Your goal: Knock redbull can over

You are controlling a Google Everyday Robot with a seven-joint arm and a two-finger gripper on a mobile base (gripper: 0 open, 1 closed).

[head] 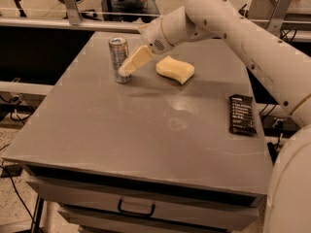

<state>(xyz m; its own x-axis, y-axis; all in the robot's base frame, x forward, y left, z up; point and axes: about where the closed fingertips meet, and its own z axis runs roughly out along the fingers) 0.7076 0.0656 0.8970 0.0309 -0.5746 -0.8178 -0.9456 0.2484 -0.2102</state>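
Note:
The redbull can (118, 57) is a slim silver-grey can with a shiny round top. It stands upright on the grey table (146, 125) at the back left. My gripper (128, 69) reaches down from the white arm at the upper right. Its near cream-coloured finger reaches in front of the can, near its lower half.
A yellow sponge (175, 69) lies just right of the gripper. A flat black wrapper (241, 114) lies near the table's right edge. My white arm (243, 33) spans the upper right. A drawer handle (136, 208) shows below the table's front edge.

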